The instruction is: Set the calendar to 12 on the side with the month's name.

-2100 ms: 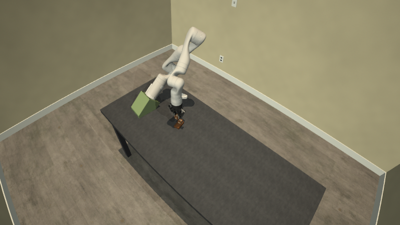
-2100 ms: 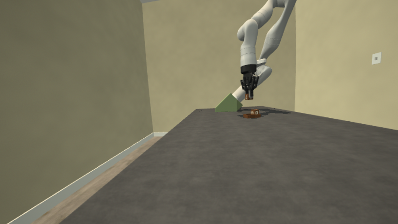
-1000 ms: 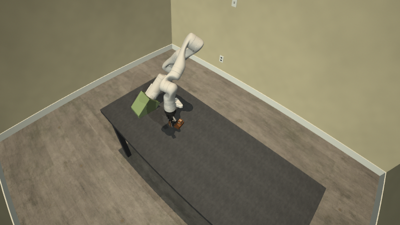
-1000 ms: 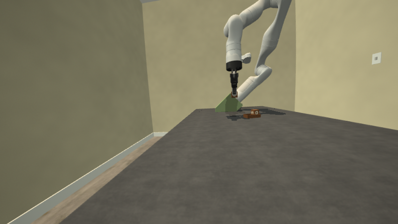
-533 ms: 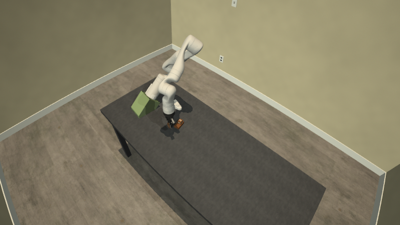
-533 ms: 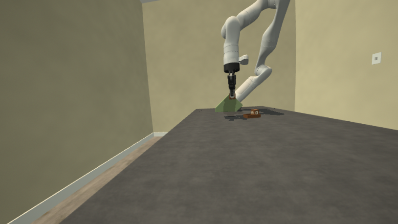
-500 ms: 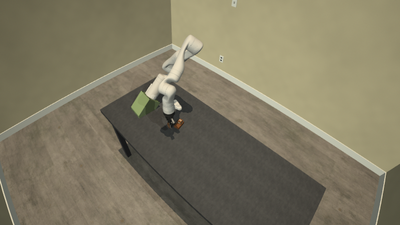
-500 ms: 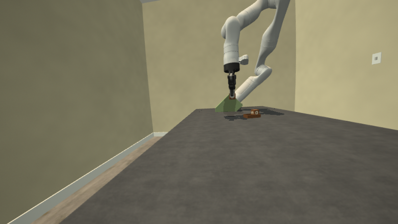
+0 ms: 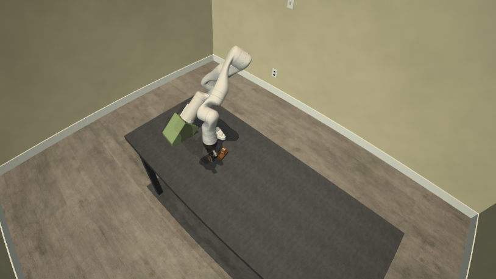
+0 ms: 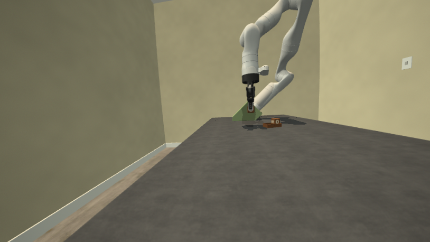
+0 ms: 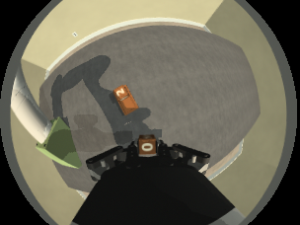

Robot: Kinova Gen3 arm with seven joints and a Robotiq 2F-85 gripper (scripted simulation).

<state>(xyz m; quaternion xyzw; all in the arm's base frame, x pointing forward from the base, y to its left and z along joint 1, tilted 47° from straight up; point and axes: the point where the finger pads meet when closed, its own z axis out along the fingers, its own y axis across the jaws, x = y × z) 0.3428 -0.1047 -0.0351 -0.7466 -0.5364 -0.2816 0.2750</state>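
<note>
Fingers of the gripper (image 10: 250, 107) pinch a small brown cube (image 11: 146, 146) and hold it in the air above the dark table (image 10: 270, 180) (one face shows a white 0). Behind it, at left, sits the green wedge base (image 9: 177, 131) of the white arm (image 10: 249, 54). To the right, the brown tray (image 10: 272, 124) lies flat on the table, carrying the other cube (image 10: 275, 121), whose front shows a white 0.
</note>
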